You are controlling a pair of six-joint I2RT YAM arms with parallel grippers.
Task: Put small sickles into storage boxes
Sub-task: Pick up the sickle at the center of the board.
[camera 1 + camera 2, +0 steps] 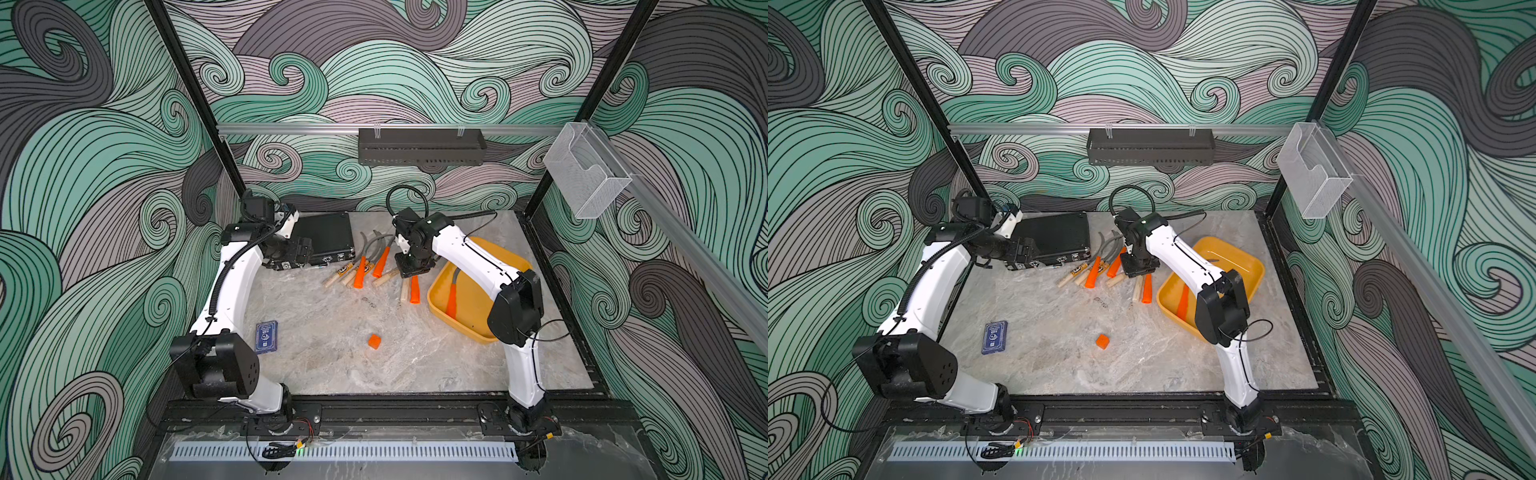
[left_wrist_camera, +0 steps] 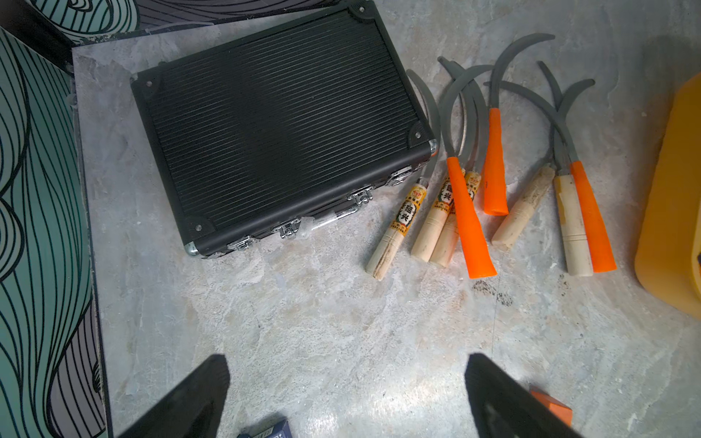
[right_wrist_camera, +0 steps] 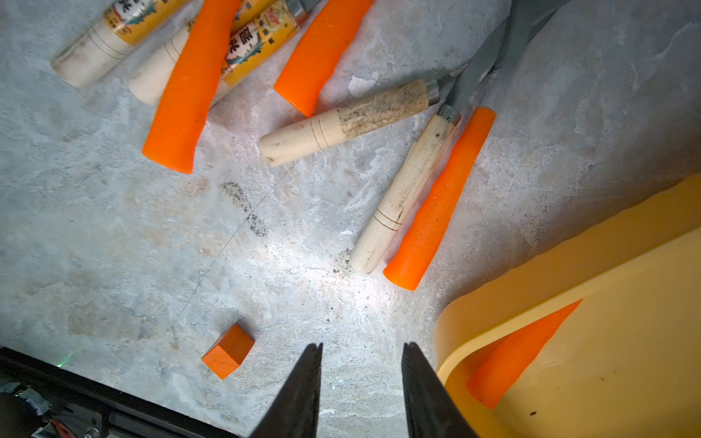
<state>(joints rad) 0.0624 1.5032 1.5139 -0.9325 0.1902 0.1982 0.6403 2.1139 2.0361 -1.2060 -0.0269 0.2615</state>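
Observation:
Several small sickles point(image 1: 365, 266) point(image 1: 1096, 270) lie in a loose fan on the marble table, grey curved blades pointing toward the back wall. Some have orange handles point(image 2: 470, 212) and some pale wooden ones point(image 3: 402, 197). One orange-handled sickle point(image 1: 451, 299) point(image 3: 519, 352) lies inside the yellow storage box point(image 1: 434, 301) point(image 1: 1167, 307) point(image 3: 569, 258) at the right. My right gripper point(image 1: 411, 270) point(image 3: 363, 345) hovers over the right end of the fan, jaws a little apart with only bare table between them. My left gripper point(image 1: 305, 251) point(image 2: 345, 358) is wide open and empty beside the black case.
A black ribbed latched case point(image 1: 324, 243) point(image 2: 280, 132) lies at the back left, touching the leftmost blade. A small orange cube point(image 1: 374, 341) point(image 3: 228, 350) and a blue card box point(image 1: 266, 337) sit nearer the front. A black shelf point(image 1: 422, 146) and clear bin point(image 1: 586, 178) hang on the walls.

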